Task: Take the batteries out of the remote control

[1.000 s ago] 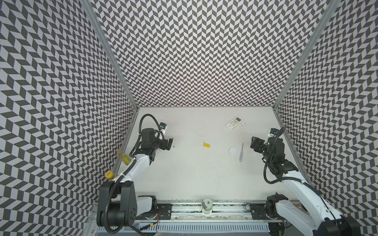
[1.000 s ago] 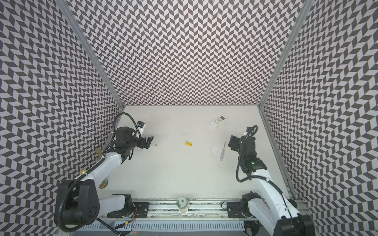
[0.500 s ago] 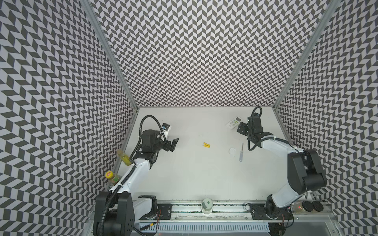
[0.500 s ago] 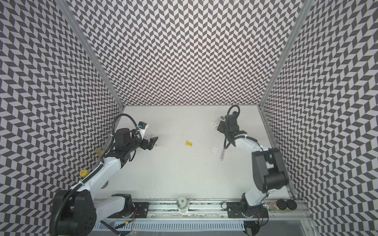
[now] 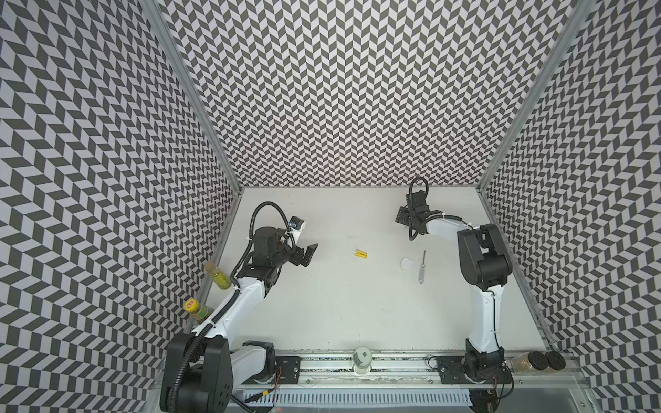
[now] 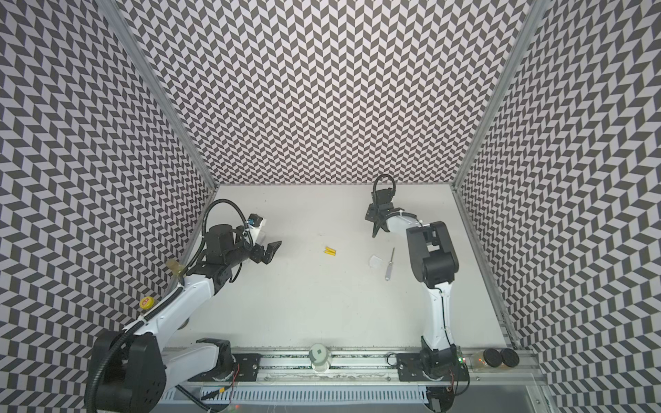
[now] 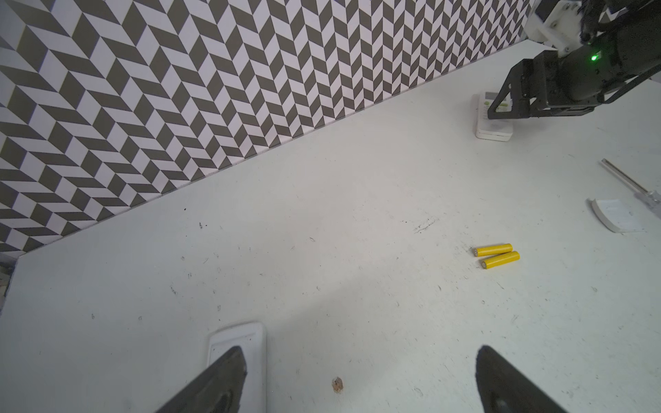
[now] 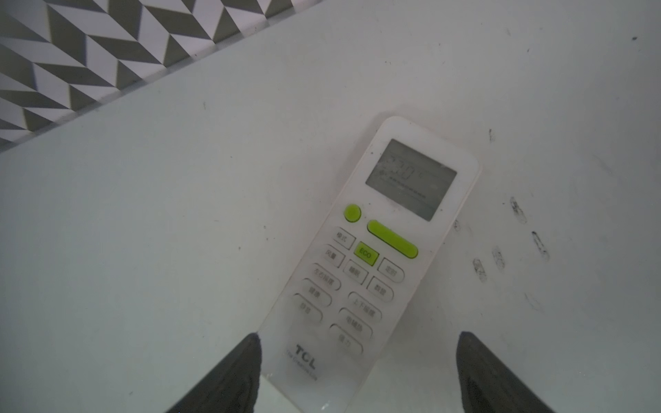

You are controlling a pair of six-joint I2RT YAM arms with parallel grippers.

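Two yellow batteries (image 5: 361, 254) (image 6: 330, 251) (image 7: 496, 255) lie side by side on the white table, mid-floor. The white remote control (image 8: 375, 257) (image 7: 493, 123), with green buttons, lies face up at the back right. In both top views my right gripper hides it. My right gripper (image 8: 359, 339) (image 5: 402, 217) (image 6: 372, 214) is open, and its fingers straddle the remote's lower end. My left gripper (image 7: 359, 352) (image 5: 309, 255) (image 6: 272, 252) is open and empty, to the left of the batteries. One of its fingers hangs over a flat white rectangular piece (image 7: 250, 343).
A clear-handled screwdriver (image 5: 422, 266) (image 7: 629, 184) and a small white cover (image 5: 407, 264) (image 7: 613, 216) lie right of the batteries. Two spice bottles (image 5: 217, 275) lean by the left wall. A jar (image 5: 362, 355) stands on the front rail, and more jars (image 5: 536, 361) lie at front right.
My right arm has swung from the front right to the back and now hovers over the remote. My left gripper has edged right towards the middle. The batteries have not moved.
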